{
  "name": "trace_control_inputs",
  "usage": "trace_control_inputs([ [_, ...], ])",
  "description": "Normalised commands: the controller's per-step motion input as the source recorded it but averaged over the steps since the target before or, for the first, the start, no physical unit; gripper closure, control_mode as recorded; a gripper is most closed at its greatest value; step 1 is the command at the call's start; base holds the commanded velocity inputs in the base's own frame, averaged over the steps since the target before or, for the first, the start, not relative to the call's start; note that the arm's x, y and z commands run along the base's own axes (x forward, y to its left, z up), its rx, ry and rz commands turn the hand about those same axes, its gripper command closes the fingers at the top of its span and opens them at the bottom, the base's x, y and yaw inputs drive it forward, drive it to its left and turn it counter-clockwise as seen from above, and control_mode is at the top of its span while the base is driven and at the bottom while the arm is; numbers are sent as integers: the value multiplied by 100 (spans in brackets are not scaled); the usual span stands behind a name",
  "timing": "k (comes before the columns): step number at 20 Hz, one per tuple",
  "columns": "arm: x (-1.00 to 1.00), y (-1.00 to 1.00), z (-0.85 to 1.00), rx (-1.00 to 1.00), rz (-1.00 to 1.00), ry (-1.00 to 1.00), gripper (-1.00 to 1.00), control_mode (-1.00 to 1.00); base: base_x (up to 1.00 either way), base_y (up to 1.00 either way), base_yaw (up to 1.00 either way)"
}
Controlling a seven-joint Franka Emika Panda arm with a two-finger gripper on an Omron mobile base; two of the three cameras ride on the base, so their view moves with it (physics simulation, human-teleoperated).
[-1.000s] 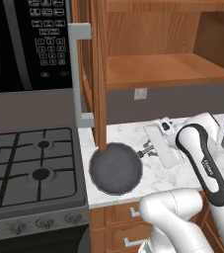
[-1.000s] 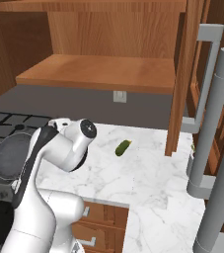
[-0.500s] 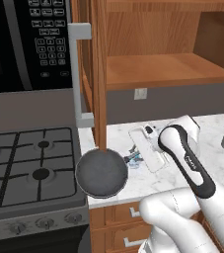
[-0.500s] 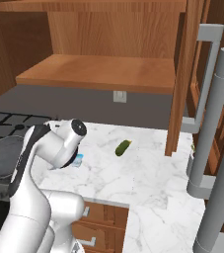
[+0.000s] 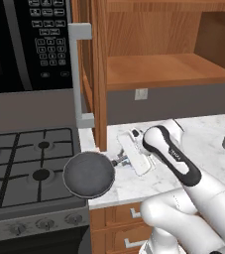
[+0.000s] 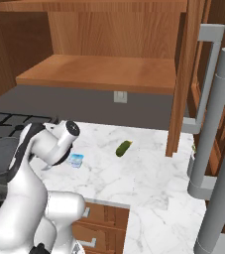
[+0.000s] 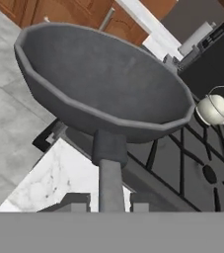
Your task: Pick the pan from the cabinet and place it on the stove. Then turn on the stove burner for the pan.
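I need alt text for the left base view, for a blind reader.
The claw holds the dark pan by its handle over the stove's front right edge. Behind stands the open cabinet.

Dark-grey pan (image 5: 89, 174) tilted, over stove (image 5: 29, 171) front-right edge, cabinet (image 5: 148, 64) open

- I get even, bright, rendered light with no glare
- Soft shading darkens the upper left of my right base view
- My hand view looks coarse and slightly blurry
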Motion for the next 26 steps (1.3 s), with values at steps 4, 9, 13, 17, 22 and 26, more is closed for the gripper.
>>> trace_control_inputs([
  [4,22,32,-16,2,0,6,100,-100,0,0,0],
  [9,19,31,-13,0,0,3,100,-100,0,0,0],
  [13,17,33,-14,0,0,3,100,-100,0,0,0],
  [17,18,34,-17,0,0,4,100,-100,0,0,0],
  [22,18,36,-20,0,0,4,100,-100,0,0,0],
  [26,20,35,-23,0,0,3,100,-100,0,0,0],
])
